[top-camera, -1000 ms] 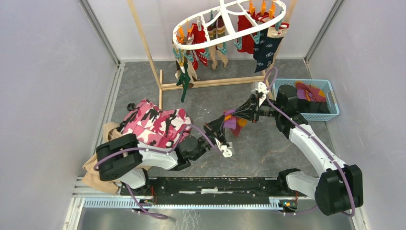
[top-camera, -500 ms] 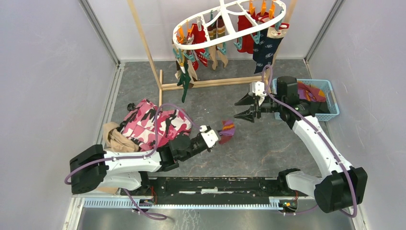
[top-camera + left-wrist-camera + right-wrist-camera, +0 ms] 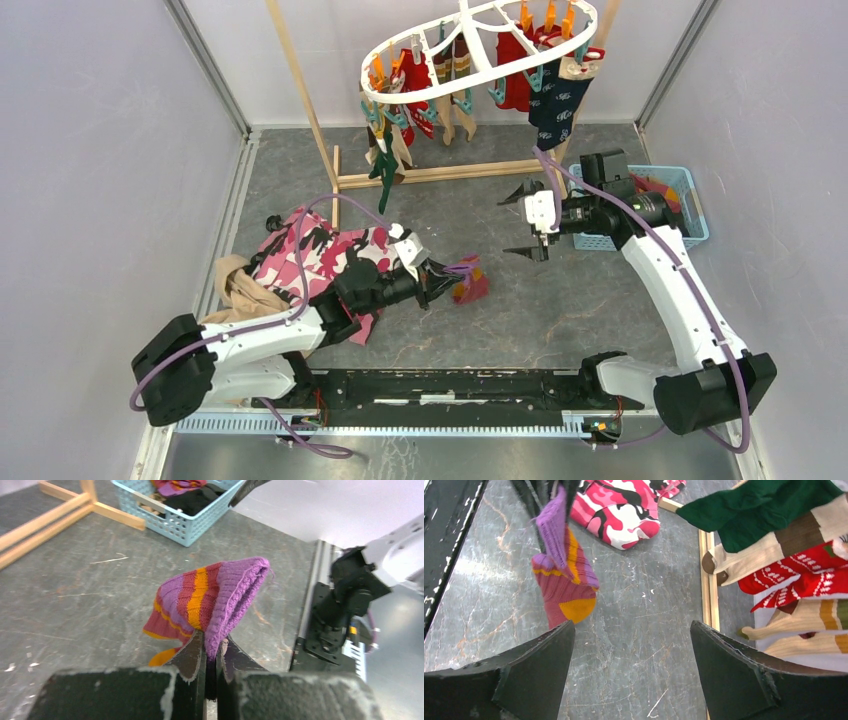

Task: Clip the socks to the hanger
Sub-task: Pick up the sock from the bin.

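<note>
A purple-maroon sock with yellow stripes point(image 3: 470, 283) hangs above the floor mid-scene, and my left gripper point(image 3: 440, 275) is shut on its purple cuff. The left wrist view has the cuff point(image 3: 235, 587) pinched between my left gripper's point(image 3: 212, 645) jaws. My right gripper point(image 3: 518, 225) stands wide open to the sock's right, apart from it and holding nothing. In the right wrist view the sock point(image 3: 564, 580) dangles beyond the spread right gripper point(image 3: 631, 627). The white oval hanger point(image 3: 368, 88) hangs at the back with several socks clipped on: red point(image 3: 415, 75), navy point(image 3: 555, 100), dark green point(image 3: 383, 178).
A blue basket point(image 3: 690, 238) holding more socks stands at the right behind the right arm. A pink camouflage cloth point(image 3: 320, 255) and a tan cloth point(image 3: 240, 290) lie at the left. The wooden rack's base rail point(image 3: 440, 175) runs across the floor under the hanger.
My right gripper has let go of the striped sock and opened wide. The left gripper keeps the sock and has turned.
</note>
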